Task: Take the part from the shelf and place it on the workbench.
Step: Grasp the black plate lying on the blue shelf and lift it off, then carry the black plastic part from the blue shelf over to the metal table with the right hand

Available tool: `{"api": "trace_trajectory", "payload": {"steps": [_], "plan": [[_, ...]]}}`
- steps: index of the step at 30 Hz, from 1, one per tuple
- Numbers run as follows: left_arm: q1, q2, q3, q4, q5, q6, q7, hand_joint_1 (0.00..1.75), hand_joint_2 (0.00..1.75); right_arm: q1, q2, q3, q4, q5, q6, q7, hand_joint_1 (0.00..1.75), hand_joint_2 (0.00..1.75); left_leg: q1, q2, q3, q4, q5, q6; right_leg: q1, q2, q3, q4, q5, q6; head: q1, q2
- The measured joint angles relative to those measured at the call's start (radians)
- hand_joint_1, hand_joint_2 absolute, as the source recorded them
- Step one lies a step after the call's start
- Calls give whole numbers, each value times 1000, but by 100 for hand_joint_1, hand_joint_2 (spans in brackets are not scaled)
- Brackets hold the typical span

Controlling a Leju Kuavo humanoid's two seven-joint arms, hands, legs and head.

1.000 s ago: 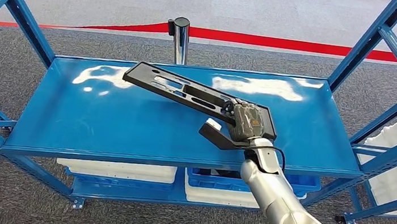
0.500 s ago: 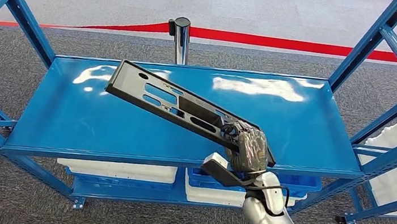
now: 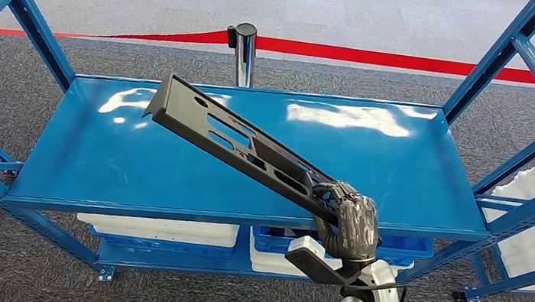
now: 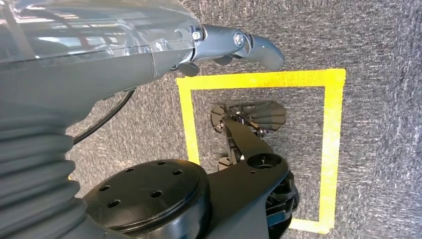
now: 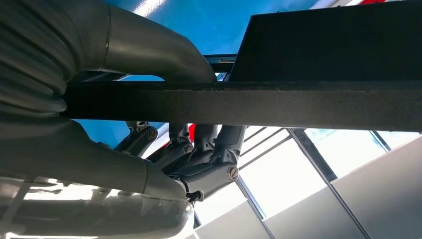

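Note:
The part (image 3: 235, 139) is a long black plastic plate with slots and holes. My right hand (image 3: 348, 219) grips its near end over the front edge of the blue shelf (image 3: 416, 169). The plate hangs clear of the shelf top, and its far end tilts up toward the back left. In the right wrist view the part's dark edge (image 5: 298, 104) runs across the picture, with my fingers (image 5: 199, 154) wrapped under it. My left hand (image 4: 234, 45) hangs over the grey carpet with nothing in it, thumb stretched out.
Blue slanted uprights (image 3: 27, 14) (image 3: 508, 50) frame the shelf on both sides. A chrome post (image 3: 244, 48) with a red belt stands behind it. White bins (image 3: 163, 227) and a blue bin (image 3: 277, 237) sit on the lower level. A yellow tape square (image 4: 333, 149) marks the floor.
My right hand has drawn back toward me, from over the shelf to its front edge, lifting the part off the shelf. The part's far end has tilted up.

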Motion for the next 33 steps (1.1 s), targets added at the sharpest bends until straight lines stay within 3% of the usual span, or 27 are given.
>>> {"api": "trace_trajectory", "payload": {"steps": [6, 11, 16, 20, 31, 33], "plan": [[0, 0, 19, 0, 0, 0, -14, 0, 175, 28, 0, -53, -138, -172, -105, -130, 175, 175, 0, 0, 0, 0, 0, 0, 0, 0, 0, 0, 0, 0, 0, 0], [0, 0, 22, 0, -9, 2, -13, 0, 175, 63, 7, -140, -328, -85, -153, -214, 175, 175, -1, 0, 0, 0, 0, 0, 0, 0, 0, 0, 0, 0, 0, 0], [0, 0, 26, 0, -19, 5, -10, 0, 175, 109, 69, -228, -494, 5, -154, -377, 175, 175, 0, 0, 0, 0, -1, 0, 0, 0, 0, 0, -1, 0, 0, 0], [0, 0, 30, 0, -23, 9, -12, 0, 0, 136, 118, -272, -574, 14, -154, -438, 175, 175, 0, 0, 0, 0, -1, 0, 0, 0, 0, 0, -1, 1, 0, 0], [-1, 0, 43, 0, -25, 15, -25, 0, 0, 164, 172, -317, -623, -4, -154, -472, 175, 175, -1, 0, 1, 0, -1, 0, 0, 0, 1, 0, -1, 1, 0, 0], [-1, 0, 44, 0, -25, 15, -26, 0, 87, 166, 175, -320, -624, -4, -154, -475, 175, 175, -1, 0, 1, 0, -1, 0, 0, 0, 0, 0, -1, 1, 0, 0]]}}
